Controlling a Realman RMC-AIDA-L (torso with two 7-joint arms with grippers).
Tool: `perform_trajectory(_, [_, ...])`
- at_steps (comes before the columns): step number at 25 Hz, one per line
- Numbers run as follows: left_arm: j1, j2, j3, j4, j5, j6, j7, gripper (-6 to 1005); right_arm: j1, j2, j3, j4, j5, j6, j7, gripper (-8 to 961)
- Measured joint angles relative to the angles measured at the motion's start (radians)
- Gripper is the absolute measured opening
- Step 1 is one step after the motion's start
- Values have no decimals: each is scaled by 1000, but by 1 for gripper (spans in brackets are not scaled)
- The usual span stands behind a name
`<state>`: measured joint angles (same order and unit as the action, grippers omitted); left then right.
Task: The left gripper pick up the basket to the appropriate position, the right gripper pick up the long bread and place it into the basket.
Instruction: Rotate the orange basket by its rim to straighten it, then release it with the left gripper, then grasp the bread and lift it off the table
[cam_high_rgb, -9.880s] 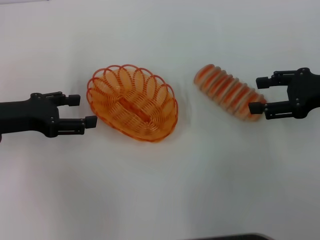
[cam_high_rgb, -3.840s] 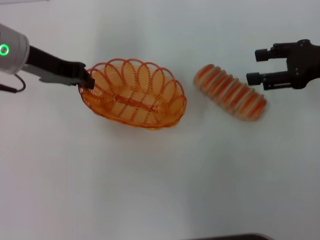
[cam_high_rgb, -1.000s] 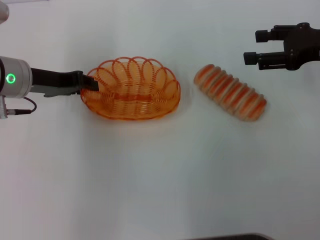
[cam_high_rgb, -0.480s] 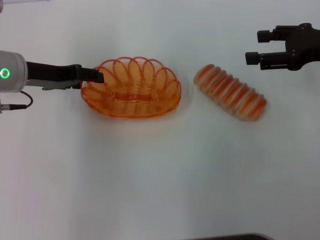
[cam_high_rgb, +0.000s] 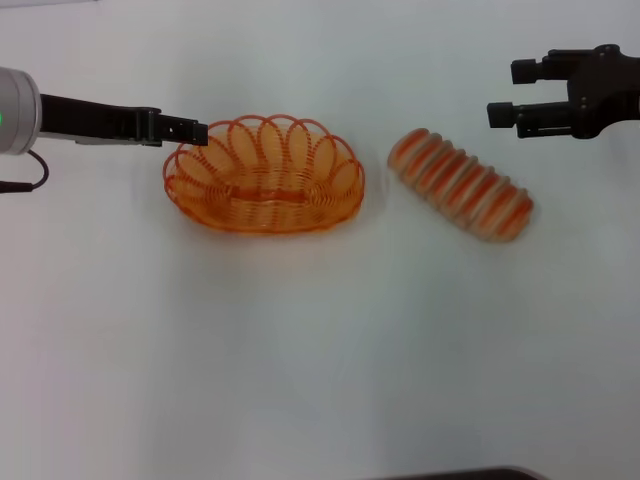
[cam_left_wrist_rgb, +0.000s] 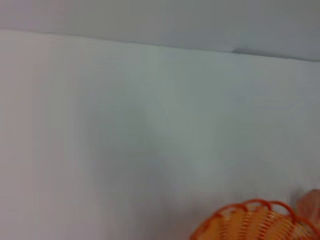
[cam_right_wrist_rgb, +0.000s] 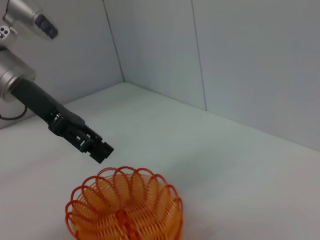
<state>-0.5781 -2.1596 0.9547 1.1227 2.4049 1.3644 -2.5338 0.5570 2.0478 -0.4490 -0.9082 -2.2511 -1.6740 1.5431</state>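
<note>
The orange basket (cam_high_rgb: 265, 190) sits on the white table, left of centre; it also shows in the left wrist view (cam_left_wrist_rgb: 255, 222) and the right wrist view (cam_right_wrist_rgb: 125, 210). My left gripper (cam_high_rgb: 197, 130) is just beyond the basket's left rim, apart from it; in the right wrist view (cam_right_wrist_rgb: 100, 148) it hovers above the rim. The long bread (cam_high_rgb: 460, 185) lies slanted on the table to the right of the basket. My right gripper (cam_high_rgb: 503, 92) is open and empty, behind the bread's right half and apart from it.
The white table (cam_high_rgb: 320, 350) spreads out in front of the basket and bread. Grey walls (cam_right_wrist_rgb: 225, 60) stand behind the table. A dark edge (cam_high_rgb: 460, 474) shows at the table's front.
My left gripper has come off the basket's left rim and moved back. The basket now rests level on the table. The right gripper has moved back and up; the bread has stayed put.
</note>
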Motion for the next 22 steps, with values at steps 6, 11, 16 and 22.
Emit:
perform_trajectory(6, [5,2,-63,67,-35,83,217,693,1,-1,-3,-1,-1,-8,0,799])
perform_trajectory(11, [22,15,-188,69,-134,183,445,694,3,-2,-4,-1,-1,-10,1,799])
perform_trajectory(16, [48,29,-269,30,-194,285,674,696,4,-4,-3,-1,0,-12,2,799])
perform_trajectory(22, [63,39,-275,-7,-191,375,761,697,20,-6,-6,-2,-2,-1,55,799])
